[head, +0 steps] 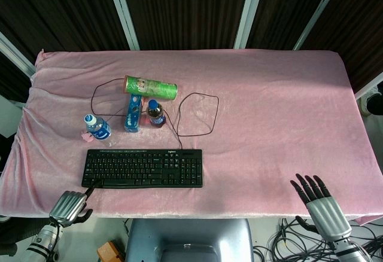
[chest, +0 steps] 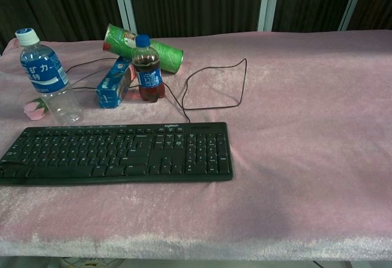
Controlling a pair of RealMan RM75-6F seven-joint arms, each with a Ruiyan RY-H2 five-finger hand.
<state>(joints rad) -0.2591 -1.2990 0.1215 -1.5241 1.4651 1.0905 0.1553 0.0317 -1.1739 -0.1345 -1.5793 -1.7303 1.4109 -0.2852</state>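
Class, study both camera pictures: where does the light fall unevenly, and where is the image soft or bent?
Head view: a darker band crosses the far right of the pink cloth, and the table edges bow outward. Chest view: the water bottle at the left is slightly soft, the keyboard casts a thin shadow, and the near cloth edge looks paler.

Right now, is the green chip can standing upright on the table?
No, the green chip can lies on its side behind the cola bottle, with the blue box leaning against it.
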